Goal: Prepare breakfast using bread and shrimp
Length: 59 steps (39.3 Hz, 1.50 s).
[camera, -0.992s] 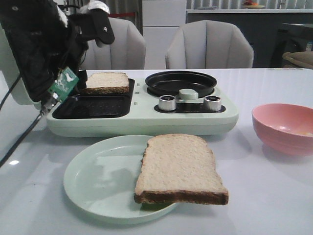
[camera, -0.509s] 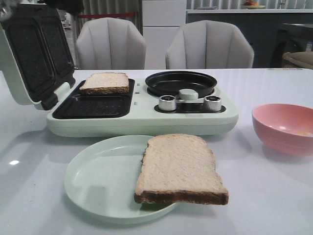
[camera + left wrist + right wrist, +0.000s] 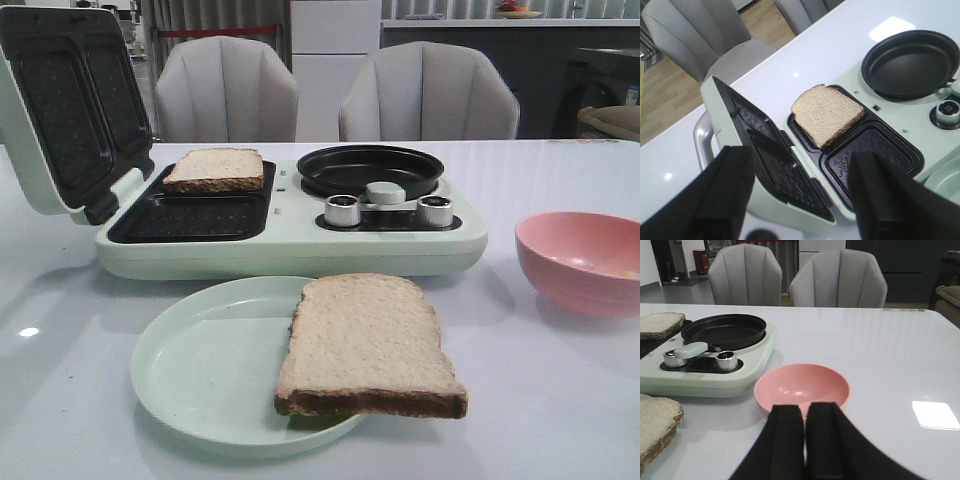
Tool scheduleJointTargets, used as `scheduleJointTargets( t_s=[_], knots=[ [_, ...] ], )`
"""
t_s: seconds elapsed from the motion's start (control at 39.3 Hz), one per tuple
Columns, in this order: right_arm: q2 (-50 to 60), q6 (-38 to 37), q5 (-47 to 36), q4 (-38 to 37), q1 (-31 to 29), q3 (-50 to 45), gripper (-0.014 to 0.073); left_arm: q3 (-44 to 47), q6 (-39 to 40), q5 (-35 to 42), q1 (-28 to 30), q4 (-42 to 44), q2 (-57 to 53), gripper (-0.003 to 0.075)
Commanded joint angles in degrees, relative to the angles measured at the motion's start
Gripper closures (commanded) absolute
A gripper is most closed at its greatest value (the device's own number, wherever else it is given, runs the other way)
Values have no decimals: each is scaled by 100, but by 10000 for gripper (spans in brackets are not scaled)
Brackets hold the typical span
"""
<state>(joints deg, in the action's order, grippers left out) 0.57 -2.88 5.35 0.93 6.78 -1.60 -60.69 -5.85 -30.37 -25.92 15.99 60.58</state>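
left hand [image 3: 800,200]: fingers spread wide, empty, above the open sandwich maker [image 3: 290,235] | right hand [image 3: 804,440]: fingers pressed together, empty, just before the pink bowl [image 3: 802,388] | bread: one slice [image 3: 215,168] in the maker's rear tray, one slice [image 3: 368,345] overhanging the pale green plate [image 3: 200,365] on the counter [image 3: 560,400] | shrimp: cannot tell

One bread slice [image 3: 368,345] is laid flat on the near plate [image 3: 200,370], overhanging its right rim; another slice [image 3: 215,169] is laid in the sandwich maker's far-left well [image 3: 190,217].

Left hand [image 3: 800,200] fingers spread wide, right hand [image 3: 804,440] fingers pressed together
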Motion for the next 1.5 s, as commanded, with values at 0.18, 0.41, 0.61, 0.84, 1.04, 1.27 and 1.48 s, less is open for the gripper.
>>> scheduleJointTargets(
  t_s=[0.18, 0.41, 0.61, 0.84, 1.04, 1.27, 1.48],
  knots=[
    [124, 11, -446, -93, -32, 101, 408, 967, -600, 579, 834, -1208, -1297, 263],
    [124, 11, -446, -93, -32, 101, 408, 2102, -583, 1226, 1477, -1725, -2600, 263],
    [124, 11, -446, -93, -32, 101, 408, 2920, -540, 1586, 1502, -1815, -3622, 263],
    [124, 11, -446, -93, -32, 101, 408, 3412, -211, 1870, 1502, -2183, -4323, 263],
    [124, 11, -446, -93, -32, 101, 408, 3824, -211, 2110, 1226, -2423, -4889, 263],
    [124, 11, -446, -93, -32, 101, 408, 4169, -211, 2414, 975, -2563, -5302, 263],
    [124, 217, -637, -564, -32, 101, 408, 4191, -211, 2483, 975, -2670, -5302, 263]
  ],
)
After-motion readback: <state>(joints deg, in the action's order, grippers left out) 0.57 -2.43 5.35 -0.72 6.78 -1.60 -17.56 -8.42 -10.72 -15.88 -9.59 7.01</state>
